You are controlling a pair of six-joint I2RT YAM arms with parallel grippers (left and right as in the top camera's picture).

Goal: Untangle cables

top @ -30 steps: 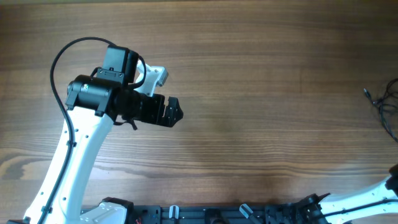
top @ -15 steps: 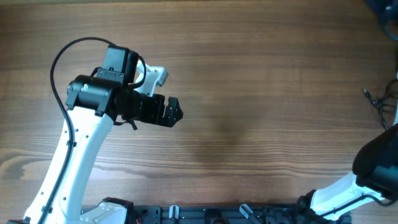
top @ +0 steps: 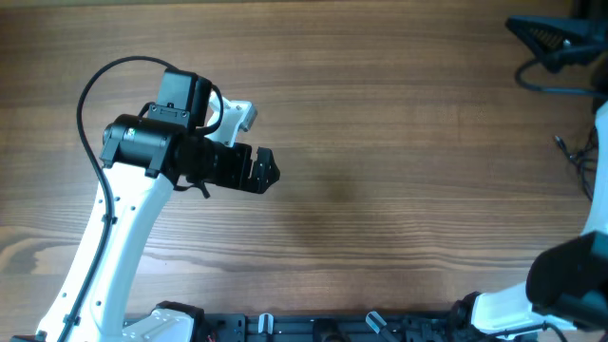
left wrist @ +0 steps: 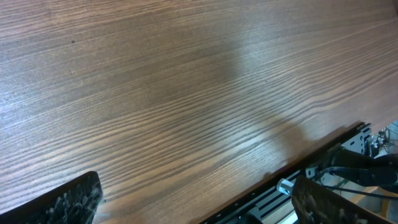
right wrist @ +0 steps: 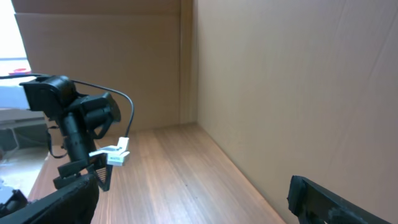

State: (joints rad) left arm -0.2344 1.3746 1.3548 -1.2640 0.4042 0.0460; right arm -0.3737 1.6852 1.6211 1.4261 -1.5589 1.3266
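The cables [top: 573, 157] are thin black cords with a small plug end, lying at the table's right edge. My right arm partly hides them. My right gripper [top: 556, 43] is raised high at the top right, away from the cables. In its wrist view its fingers [right wrist: 193, 205] are wide apart and empty, and it looks along the table toward the left arm. My left gripper [top: 264, 171] hovers over the left half of the table, far from the cables. Its fingers [left wrist: 196, 202] are open and empty above bare wood.
The wooden table [top: 380, 114] has a black mounting rail [top: 332, 328] along its front edge. Cardboard walls [right wrist: 280, 81] stand behind and beside the table. The right arm's elbow [top: 570, 275] bulks over the front right corner.
My right arm has risen from the bottom right corner up along the right edge, now covering part of the cables, and its gripper has come into view at top right. The left arm has not moved.
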